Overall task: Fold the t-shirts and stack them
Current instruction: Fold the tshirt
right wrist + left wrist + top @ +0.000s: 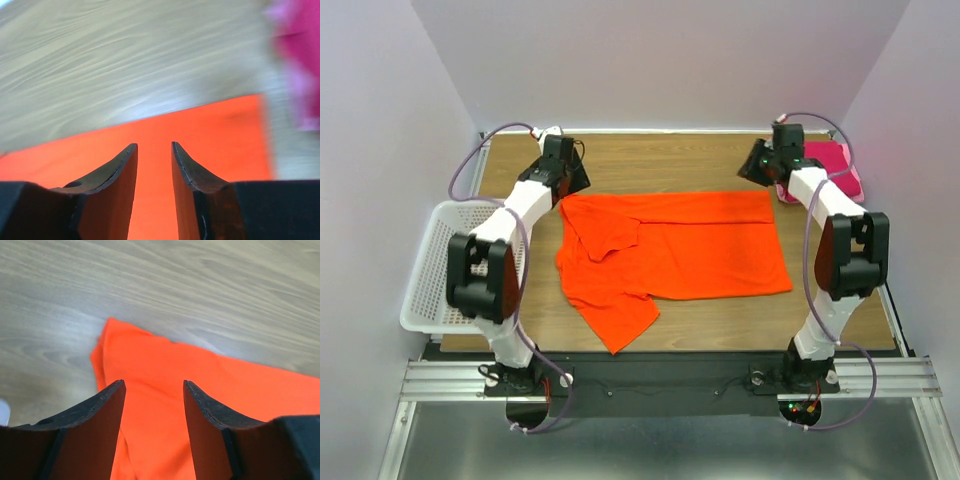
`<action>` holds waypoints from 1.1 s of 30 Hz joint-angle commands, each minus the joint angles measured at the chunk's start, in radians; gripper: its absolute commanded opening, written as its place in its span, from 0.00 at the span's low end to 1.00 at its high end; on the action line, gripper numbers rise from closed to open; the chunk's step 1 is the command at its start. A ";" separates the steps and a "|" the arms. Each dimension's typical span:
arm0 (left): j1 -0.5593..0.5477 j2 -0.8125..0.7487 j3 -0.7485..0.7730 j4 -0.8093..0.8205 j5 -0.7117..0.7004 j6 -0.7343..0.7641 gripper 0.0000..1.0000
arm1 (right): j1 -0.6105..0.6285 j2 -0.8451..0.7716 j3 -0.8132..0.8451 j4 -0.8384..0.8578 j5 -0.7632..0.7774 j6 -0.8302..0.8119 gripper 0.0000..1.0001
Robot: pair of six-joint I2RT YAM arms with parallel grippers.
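Note:
The bright orange t-shirt [680, 245] lies spread flat in the middle of the table, with one sleeve folded over its left part and another sticking out at the front left. My left gripper [575, 183] is open over its far left corner, with orange cloth [165, 365] showing between the fingers [154, 385]. My right gripper [754, 168] is open over its far right corner; in the right wrist view it [152, 146] hangs above orange cloth [210, 125]. The magenta-pink t-shirt [830, 165] lies folded at the back right, partly hidden by the right arm, and is blurred in the right wrist view [300, 55].
A white lattice basket [435, 265] stands at the table's left edge beside the left arm. Bare wooden table [665, 160] lies behind the orange shirt. White walls close in the back and both sides.

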 commanded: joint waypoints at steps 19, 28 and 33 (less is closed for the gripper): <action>-0.198 -0.436 -0.642 0.109 -0.002 -0.187 0.58 | 0.560 0.050 -0.106 0.177 -0.242 0.241 0.37; -0.200 -0.380 -0.634 0.140 -0.005 -0.166 0.56 | 0.600 0.112 -0.110 0.200 -0.237 0.253 0.33; -0.205 -0.360 -0.634 0.152 0.001 -0.158 0.54 | 0.611 0.141 -0.103 0.214 -0.240 0.264 0.33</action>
